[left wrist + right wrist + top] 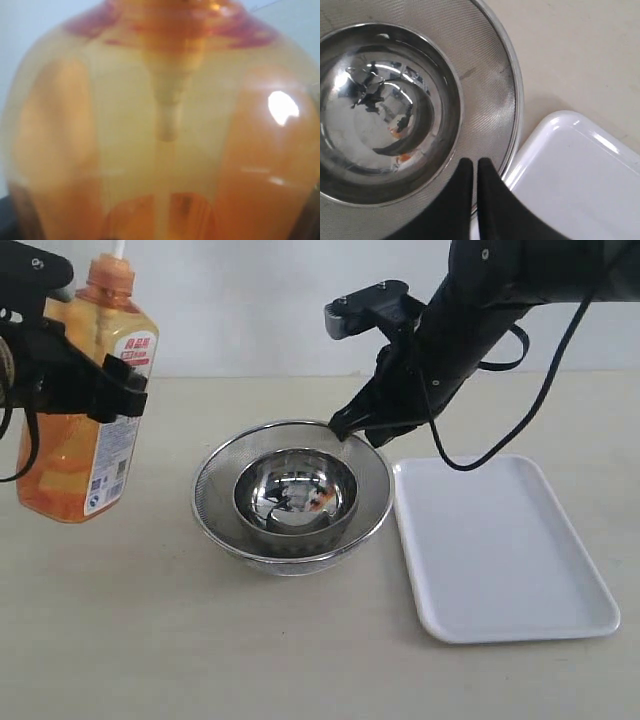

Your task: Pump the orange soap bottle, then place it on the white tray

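The orange soap bottle [75, 455] hangs upright at the far left, lifted off the table, with my left gripper [105, 390] shut around its upper body. Its white stem [120, 248] runs out of the picture, so the pump head is out of view. In the left wrist view the bottle [165, 125] fills the frame and hides the fingers. My right gripper [342, 427] is shut and empty, its tips just over the far right rim of the mesh strainer, next to the white tray [500, 550]. The right wrist view shows the right gripper [474, 162] over that rim, beside the tray [580, 170].
A steel bowl [296, 490] sits inside a wider mesh strainer [215, 480] at the table's middle, between the bottle and the tray. The bowl [380, 110] shows a few small orange reflections. Bare table lies in front of the bowls.
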Controlling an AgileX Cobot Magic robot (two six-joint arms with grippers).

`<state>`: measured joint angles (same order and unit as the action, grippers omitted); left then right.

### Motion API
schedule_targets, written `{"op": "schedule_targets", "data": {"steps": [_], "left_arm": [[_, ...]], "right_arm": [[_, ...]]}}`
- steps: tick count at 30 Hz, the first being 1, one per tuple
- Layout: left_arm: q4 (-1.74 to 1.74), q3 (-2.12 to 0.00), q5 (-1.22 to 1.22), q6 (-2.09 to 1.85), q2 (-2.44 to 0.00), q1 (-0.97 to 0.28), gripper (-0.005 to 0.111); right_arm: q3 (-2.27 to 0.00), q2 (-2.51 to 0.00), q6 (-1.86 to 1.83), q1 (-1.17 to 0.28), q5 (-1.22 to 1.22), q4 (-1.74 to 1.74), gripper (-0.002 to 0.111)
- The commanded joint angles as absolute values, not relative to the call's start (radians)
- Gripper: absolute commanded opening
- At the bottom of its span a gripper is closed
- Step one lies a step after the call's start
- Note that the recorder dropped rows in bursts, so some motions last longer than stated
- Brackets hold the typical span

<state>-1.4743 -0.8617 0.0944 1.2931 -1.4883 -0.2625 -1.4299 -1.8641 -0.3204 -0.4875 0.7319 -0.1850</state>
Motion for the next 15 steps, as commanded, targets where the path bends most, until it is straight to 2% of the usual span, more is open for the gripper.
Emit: {"op": "schedule_targets", "data": {"steps": [1, 8, 15], "left_arm": [[-1.618, -0.914, 0.106, 1.449, -1.507, -0.26, 0.005], [-1.681, -0.912, 0.093, 1.477, -1.508, -0.26, 0.005], [-1.744, -0.915, 0.323, 1.533, -1.509, -0.26, 0.005]], "right_arm": [[-1.438, -1.861, -0.328, -0.486, 0.722, -0.171, 0.0], [-1.438, -1.861, -0.35, -0.486, 0.722, -0.162, 0.0], [-1.438, -1.861, -0.409, -0.486, 0.699, -0.162, 0.0]]}}
